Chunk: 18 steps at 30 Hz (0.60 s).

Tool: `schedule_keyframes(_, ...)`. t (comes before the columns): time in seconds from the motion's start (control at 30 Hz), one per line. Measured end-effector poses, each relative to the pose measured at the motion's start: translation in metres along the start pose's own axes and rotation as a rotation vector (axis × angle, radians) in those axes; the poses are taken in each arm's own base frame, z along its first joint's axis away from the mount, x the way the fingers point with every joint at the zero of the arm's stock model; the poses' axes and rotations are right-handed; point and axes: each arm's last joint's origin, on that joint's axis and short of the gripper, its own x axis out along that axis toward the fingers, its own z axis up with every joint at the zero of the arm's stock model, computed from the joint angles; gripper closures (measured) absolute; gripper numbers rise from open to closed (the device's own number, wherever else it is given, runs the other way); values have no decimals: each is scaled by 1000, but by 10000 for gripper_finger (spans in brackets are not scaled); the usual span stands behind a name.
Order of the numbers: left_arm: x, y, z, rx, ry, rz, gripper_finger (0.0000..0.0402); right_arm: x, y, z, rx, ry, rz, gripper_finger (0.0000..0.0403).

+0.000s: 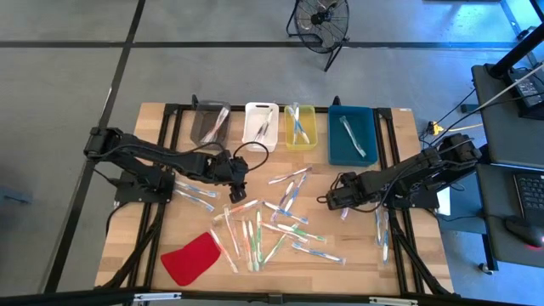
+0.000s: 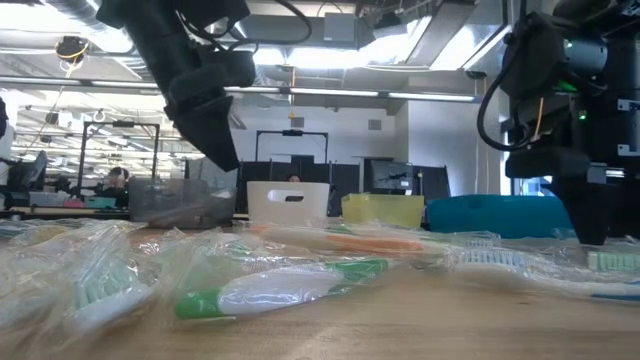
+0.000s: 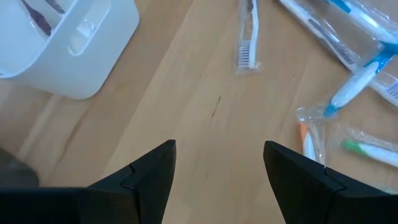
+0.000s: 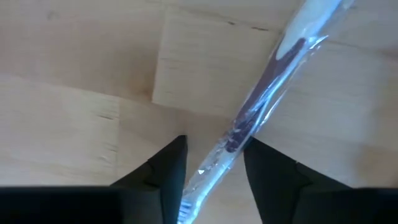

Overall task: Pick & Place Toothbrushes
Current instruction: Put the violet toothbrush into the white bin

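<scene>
Several wrapped toothbrushes (image 1: 280, 223) lie scattered flat on the wooden table. My right gripper (image 1: 331, 199) points straight down at the right of the pile. It is closing on one wrapped toothbrush (image 4: 255, 112), whitish with a dark purple part. My left gripper (image 1: 236, 182) hangs open above bare wood at the left of the pile, near the white bin (image 3: 68, 43). Nothing is between its fingers (image 3: 149, 177). In the low view it (image 2: 215, 140) hangs clear of the table, while the right one (image 2: 595, 215) reaches down to the tabletop. My right gripper has the wrapped toothbrush between its two parted fingers, not yet pinched, near the end of the dark purple stretch of the handle (image 4: 219, 160). The fingers come from above, pointing down, and the toothbrush runs slantwise across the gap. It lies on the table.
Along the far edge stand a grey bin (image 1: 210, 123), a white bin (image 1: 260, 124), a yellow bin (image 1: 300, 127) and a blue bin (image 1: 352, 134), each with toothbrushes inside. A flat red piece (image 1: 191, 257) lies at the near left. More toothbrushes (image 1: 382, 228) lie at the right.
</scene>
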Motion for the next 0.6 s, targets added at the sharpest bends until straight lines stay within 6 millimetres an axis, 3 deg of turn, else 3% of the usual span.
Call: schedule_keyframes(0.6, 0, 0, 0, -29, 3, -14, 162, -6, 2, -8, -101, 65, 15, 371)
